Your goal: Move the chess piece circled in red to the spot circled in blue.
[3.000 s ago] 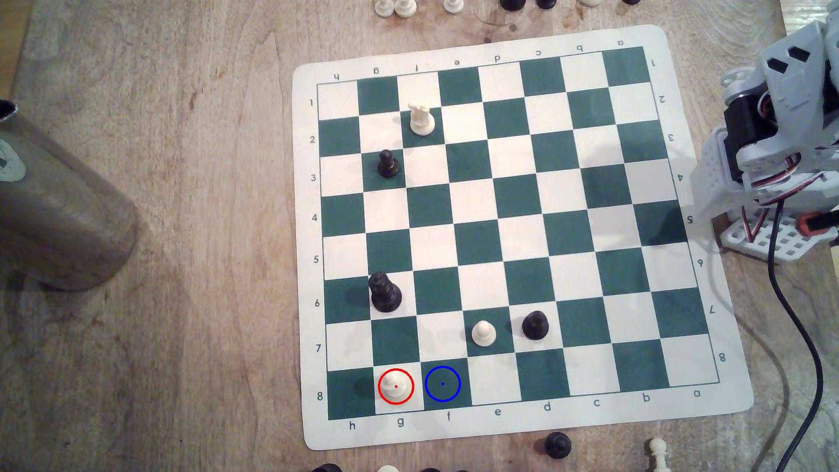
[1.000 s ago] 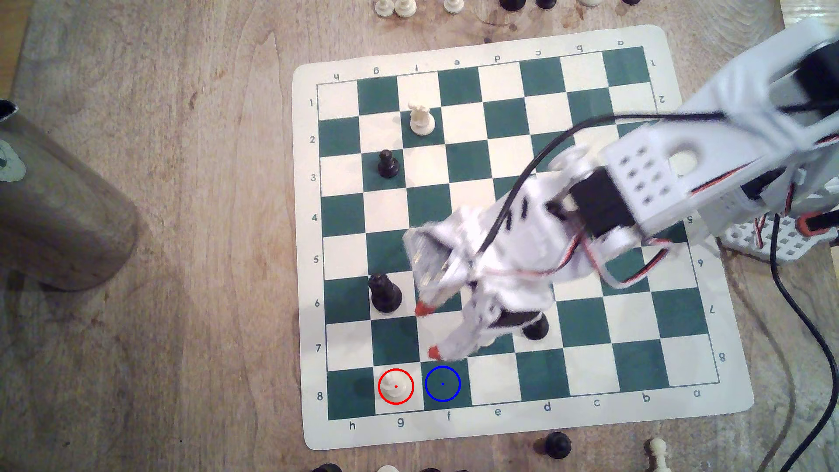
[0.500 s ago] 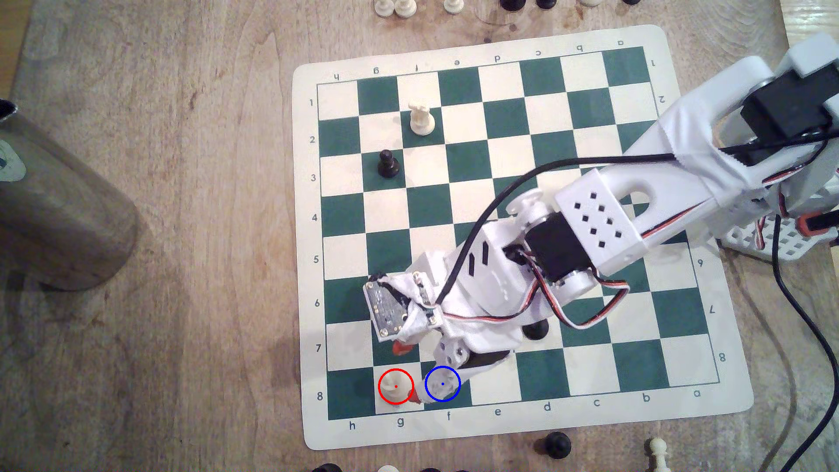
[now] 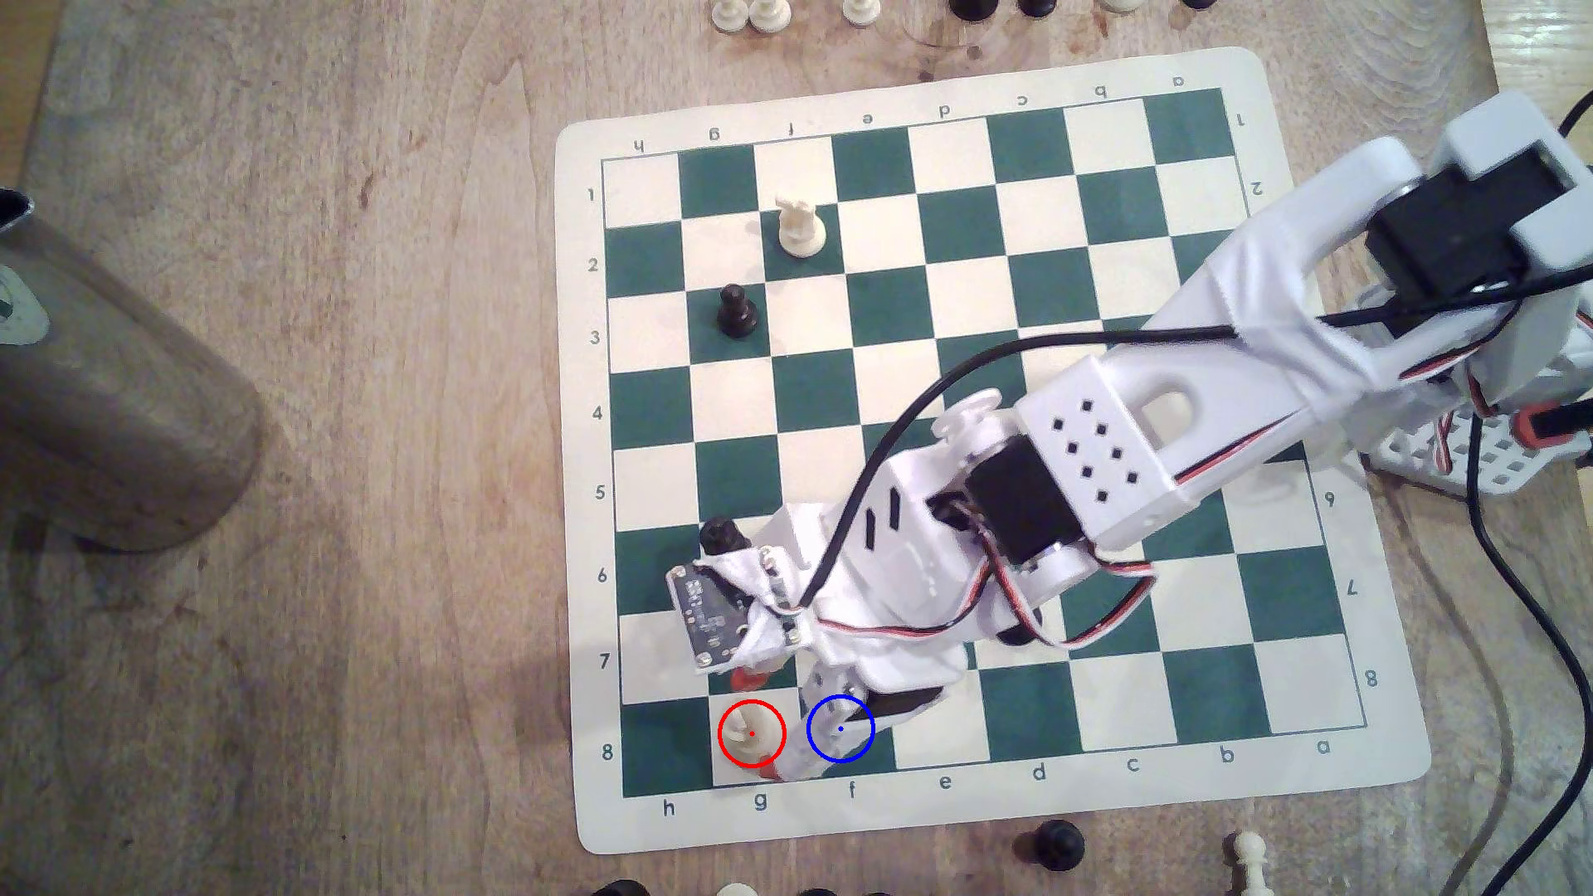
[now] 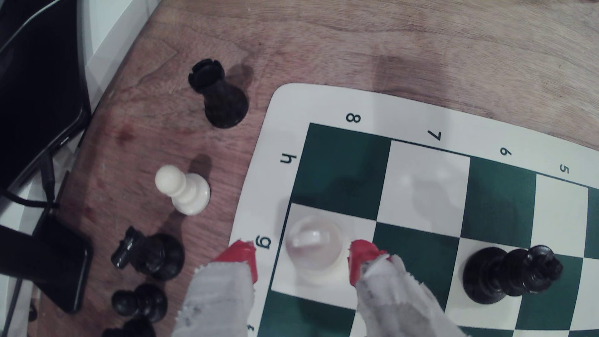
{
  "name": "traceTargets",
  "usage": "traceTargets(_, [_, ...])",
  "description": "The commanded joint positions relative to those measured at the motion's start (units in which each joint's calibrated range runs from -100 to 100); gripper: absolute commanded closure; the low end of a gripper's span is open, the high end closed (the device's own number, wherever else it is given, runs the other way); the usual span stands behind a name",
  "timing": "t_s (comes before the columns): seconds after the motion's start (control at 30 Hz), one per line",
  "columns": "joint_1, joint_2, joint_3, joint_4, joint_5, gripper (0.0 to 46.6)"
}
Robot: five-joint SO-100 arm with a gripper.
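The chess piece (image 4: 752,732), cream-white with a rounded top, stands in the red ring on white square g8, near the board's lower edge in the exterior view. My gripper (image 4: 760,726) is open around it, one red fingertip on each side. In the wrist view the chess piece (image 5: 316,249) sits between the red fingertips (image 5: 361,256); one tip is close against its side and the other stands apart over the mat's border. The spot (image 4: 853,745), a dark green square with a blue ring, adjoins g8 on the exterior view's right, partly covered by a finger.
A tall black piece (image 4: 722,538) stands on g6 against my wrist, seen also as the black piece (image 5: 509,275). A black pawn (image 4: 737,312) and a notched white piece (image 4: 800,226) stand farther up. Off the mat lie a black rook (image 5: 218,94), white pawn (image 5: 183,189) and black knight (image 5: 149,256).
The arm swung out from its folded pose at the exterior view's right and reached across the board. In the last half second the gripper slid over g8 and now straddles the chess piece.
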Motion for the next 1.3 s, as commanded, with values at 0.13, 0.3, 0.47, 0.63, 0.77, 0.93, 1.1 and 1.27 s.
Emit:
traceTargets(0.13, [0.27,-0.68,-6.25,-2.63,-0.34,32.6])
traceTargets(0.3, [0.19,-0.60,-6.25,-2.38,-0.34,33.2])
traceTargets(0.47, [0.19,-0.17,-6.25,-2.38,-0.34,33.2])
traceTargets(0.63, [0.19,0.42,-6.61,-2.38,-0.24,33.4])
traceTargets(0.77, [0.11,0.59,-7.07,-2.30,-0.24,37.0])
traceTargets(0.93, [-0.04,0.25,-7.07,-2.22,-0.34,46.4])
traceTargets(1.1, [-0.20,-1.27,-7.70,-1.89,-0.78,46.4])
traceTargets(1.27, [-0.51,-7.13,-7.70,0.07,-1.17,46.4])
